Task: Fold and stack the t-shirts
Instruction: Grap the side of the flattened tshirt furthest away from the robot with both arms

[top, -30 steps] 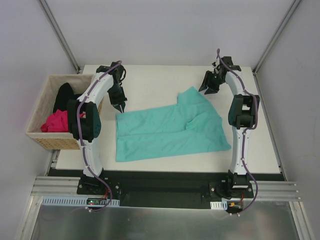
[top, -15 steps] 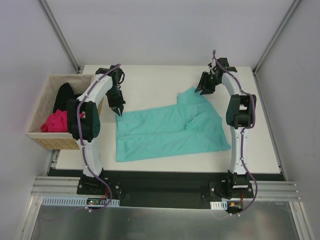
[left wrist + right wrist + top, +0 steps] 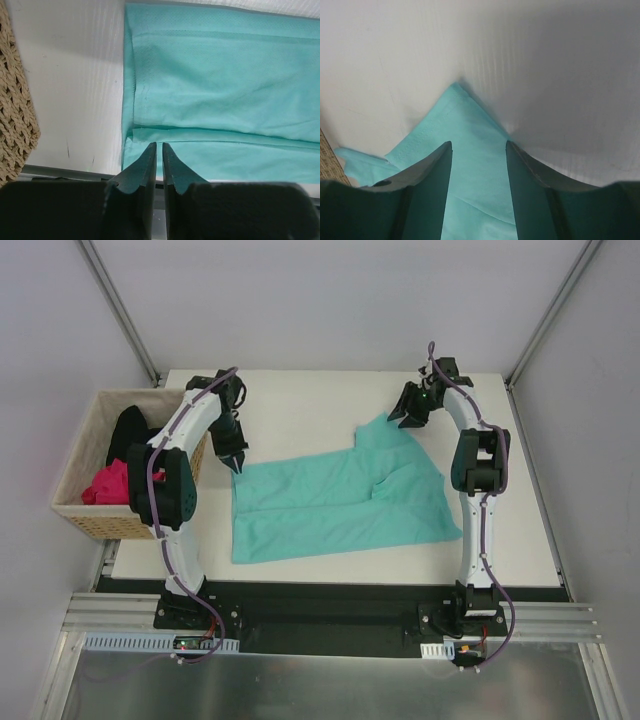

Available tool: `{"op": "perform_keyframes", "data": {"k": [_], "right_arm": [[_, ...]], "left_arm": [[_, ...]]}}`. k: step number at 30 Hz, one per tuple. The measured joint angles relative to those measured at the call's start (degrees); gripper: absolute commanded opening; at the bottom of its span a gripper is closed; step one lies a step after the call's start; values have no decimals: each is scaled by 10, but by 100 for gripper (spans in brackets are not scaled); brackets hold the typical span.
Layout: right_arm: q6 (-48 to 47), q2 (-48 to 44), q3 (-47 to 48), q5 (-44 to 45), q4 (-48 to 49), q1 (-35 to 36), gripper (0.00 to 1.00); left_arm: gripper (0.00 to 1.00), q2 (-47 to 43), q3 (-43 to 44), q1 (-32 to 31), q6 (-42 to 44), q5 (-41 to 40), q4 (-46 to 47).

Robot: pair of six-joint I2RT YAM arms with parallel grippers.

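Note:
The teal t-shirt (image 3: 340,500) lies partly folded on the white table, a sleeve corner pointing to the far right. My left gripper (image 3: 238,462) is shut and empty just above the shirt's far left corner; in the left wrist view its tips (image 3: 159,145) sit over the folded hem (image 3: 210,100). My right gripper (image 3: 402,419) is open above the sleeve corner (image 3: 470,125), which lies between its fingers. A magenta shirt (image 3: 112,483) and a black shirt (image 3: 130,430) lie in the basket.
A woven wicker basket (image 3: 85,523) stands off the table's left edge, beside the left arm; its wall shows in the left wrist view (image 3: 15,115). White table (image 3: 300,400) surrounds the shirt. Grey walls enclose the cell.
My left gripper has moved a little toward the shirt's far left corner. My right gripper has moved slightly back and left over the sleeve corner. The shirt has not moved.

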Motion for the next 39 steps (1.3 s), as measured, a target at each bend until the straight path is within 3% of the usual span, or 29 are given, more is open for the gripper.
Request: {"op": "perform_keyframes", "data": {"k": [39], "right_arm": [[64, 8, 1, -37, 75, -4, 48]], "left_arm": [[9, -4, 8, 11, 0, -3, -17]]}}
